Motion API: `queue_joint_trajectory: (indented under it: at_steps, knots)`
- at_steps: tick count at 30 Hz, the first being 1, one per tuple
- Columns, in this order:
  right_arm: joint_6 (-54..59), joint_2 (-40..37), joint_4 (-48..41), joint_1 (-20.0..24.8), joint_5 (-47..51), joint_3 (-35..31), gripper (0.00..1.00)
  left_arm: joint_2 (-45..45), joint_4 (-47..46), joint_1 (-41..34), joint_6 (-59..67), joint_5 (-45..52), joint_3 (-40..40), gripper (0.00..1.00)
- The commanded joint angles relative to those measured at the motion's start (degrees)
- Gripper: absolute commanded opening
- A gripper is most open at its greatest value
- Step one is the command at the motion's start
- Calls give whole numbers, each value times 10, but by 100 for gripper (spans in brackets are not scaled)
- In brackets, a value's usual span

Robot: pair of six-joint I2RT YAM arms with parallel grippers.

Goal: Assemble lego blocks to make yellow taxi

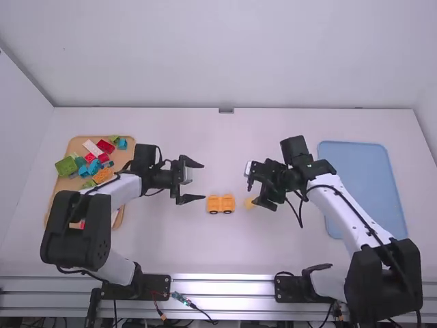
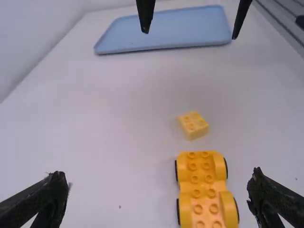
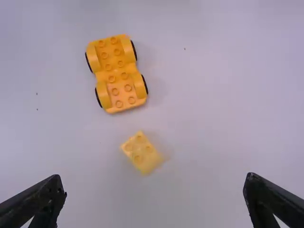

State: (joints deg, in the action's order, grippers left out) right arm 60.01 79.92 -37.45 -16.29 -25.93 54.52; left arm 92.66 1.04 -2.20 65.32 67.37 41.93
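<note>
An orange-yellow car base (image 1: 220,203) with black-edged wheels stands upright mid-table, studs up; it shows as the car base (image 2: 202,190) and the car base (image 3: 116,73). A pale yellow block (image 1: 250,203) lies apart from it, on its right arm side; likewise the yellow block (image 2: 194,125) and the yellow block (image 3: 142,152). My left gripper (image 1: 199,182) is open left of the car base, and its fingers spread wide in its own view, the left gripper (image 2: 159,197). My right gripper (image 1: 260,195) hangs open above the yellow block, the right gripper (image 3: 154,192) holding nothing.
At the far left a wooden tray (image 1: 73,146) holds several coloured blocks, partly behind the left arm. A blue tray (image 1: 362,184) lies on the right, beside the right arm; it appears too as the blue tray (image 2: 190,28). The white table (image 1: 171,239) surrounds the pieces.
</note>
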Motion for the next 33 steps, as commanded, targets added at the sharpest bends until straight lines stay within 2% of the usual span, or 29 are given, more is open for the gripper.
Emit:
queue_joint_trajectory:
  at_steps: [1,5,9,15,22,25,29,33]
  knots:
    - [63,4,-4,-20,18,-2,99,-16,25,-1,-54,24,-37,99]
    - [179,34,14,-22,-16,-9,99,-10,70,-14,-58,24,-66,99]
    - [241,87,54,13,-81,-25,99,9,84,-31,-37,20,-79,99]
    - [347,165,52,57,-179,-35,99,42,91,-30,-29,22,-74,99]
    - [353,219,60,73,-192,-36,99,111,92,-47,-25,21,-43,99]
    - [340,233,96,73,-191,-36,99,143,91,-54,-25,26,-23,99]
    - [257,252,155,80,-198,-36,99,172,111,-71,-25,4,-14,99]
    - [277,288,166,80,-226,-36,99,178,126,-82,-28,-19,-23,99]
